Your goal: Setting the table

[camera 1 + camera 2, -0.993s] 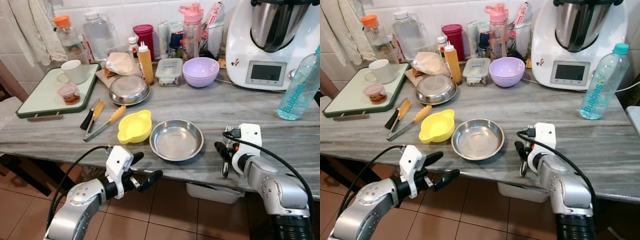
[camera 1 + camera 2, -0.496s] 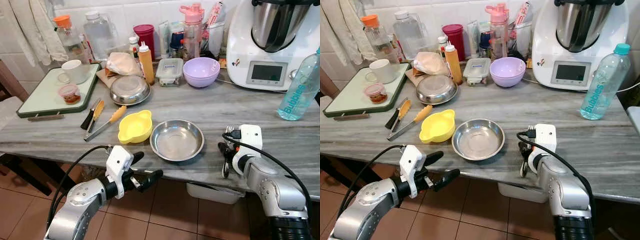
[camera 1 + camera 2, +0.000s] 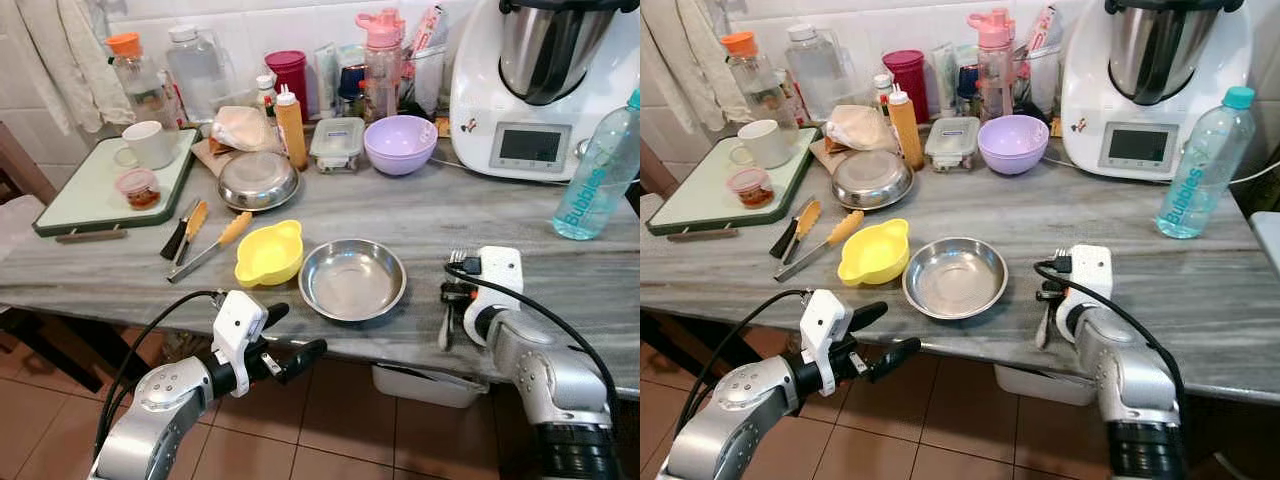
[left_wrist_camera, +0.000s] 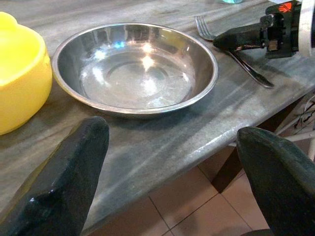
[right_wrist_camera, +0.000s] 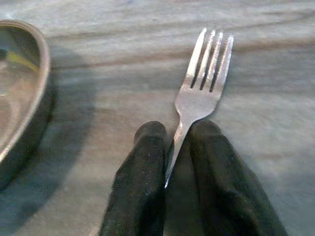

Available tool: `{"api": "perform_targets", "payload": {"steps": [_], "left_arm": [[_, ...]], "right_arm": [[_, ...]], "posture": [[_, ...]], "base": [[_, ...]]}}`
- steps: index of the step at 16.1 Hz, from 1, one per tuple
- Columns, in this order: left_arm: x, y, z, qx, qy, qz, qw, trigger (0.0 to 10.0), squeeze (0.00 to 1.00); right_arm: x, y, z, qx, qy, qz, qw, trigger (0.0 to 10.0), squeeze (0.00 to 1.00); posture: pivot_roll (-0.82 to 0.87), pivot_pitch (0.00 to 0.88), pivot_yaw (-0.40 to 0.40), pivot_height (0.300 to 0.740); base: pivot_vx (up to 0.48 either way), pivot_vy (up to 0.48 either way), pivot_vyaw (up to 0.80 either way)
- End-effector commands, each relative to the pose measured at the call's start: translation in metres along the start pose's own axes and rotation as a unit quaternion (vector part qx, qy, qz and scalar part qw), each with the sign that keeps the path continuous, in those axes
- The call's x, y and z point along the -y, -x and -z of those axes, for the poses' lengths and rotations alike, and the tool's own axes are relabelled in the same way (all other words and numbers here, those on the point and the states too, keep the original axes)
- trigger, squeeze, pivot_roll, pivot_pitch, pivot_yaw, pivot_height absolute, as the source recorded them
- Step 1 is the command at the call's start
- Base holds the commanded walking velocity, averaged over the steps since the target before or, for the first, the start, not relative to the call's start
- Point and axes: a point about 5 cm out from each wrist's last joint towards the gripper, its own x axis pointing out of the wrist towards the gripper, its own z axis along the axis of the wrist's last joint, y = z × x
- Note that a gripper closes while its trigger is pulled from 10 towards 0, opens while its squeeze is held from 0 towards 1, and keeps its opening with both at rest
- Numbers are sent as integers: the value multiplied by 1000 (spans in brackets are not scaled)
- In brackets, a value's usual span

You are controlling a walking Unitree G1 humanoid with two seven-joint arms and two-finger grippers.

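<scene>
Here, your scene at the grey marble table (image 3: pixel 560 265):

Right gripper: your right gripper (image 5: pixel 178 147) sits at the lower right of the head view, low over the table's front edge, its two black fingers (image 5: pixel 142 182) closed on the neck of a fork (image 5: pixel 204 73).

Fork: it lies flat on the stone with its tines pointing away from the gripper, just right of the steel plate (image 3: pixel 352 279) and apart from it.

Left gripper: your left gripper (image 3: pixel 290 340) hangs at the lower left of the frame, slightly above the table edge and over the tiled floor, its fingers spread wide and holding nothing.

Steel plate: it rests near the table's front edge at frame centre, with a yellow bowl (image 3: pixel 269 252) touching or nearly touching its left rim.

Background: a lilac bowl (image 3: pixel 400 143), a white kitchen machine (image 3: pixel 540 85) and a clear water bottle (image 3: pixel 598 170) stand along the upper right.
</scene>
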Motion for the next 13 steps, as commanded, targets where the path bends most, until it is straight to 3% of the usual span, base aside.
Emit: {"api": "perform_targets", "payload": {"steps": [1,10,11,13], "left_arm": [[-1,2,-4,-1,-9,-3,1000,10000,0],[-2,3,-2,-4,-14,-4,1000,10000,0],[-2,3,-3,-4,-15,-4,1000,10000,0],[-2,2,-2,-5,-16,-2,1000,10000,0]], "right_arm": [[-8,-4,8,-22,5,-19,1000,0,0],[-13,-11,6,-14,10,-29,999,0,0],[-14,-10,7,-15,6,-29,999,588,0],[-17,-9,11,-15,-13,-23,1000,0,0]], "posture": [[-79,0,115,740],[-71,0,114,740],[-71,0,114,740],[-72,0,114,740]], "base": [[0,0,0],[0,0,0],[0,0,0],[0,0,0]]}}
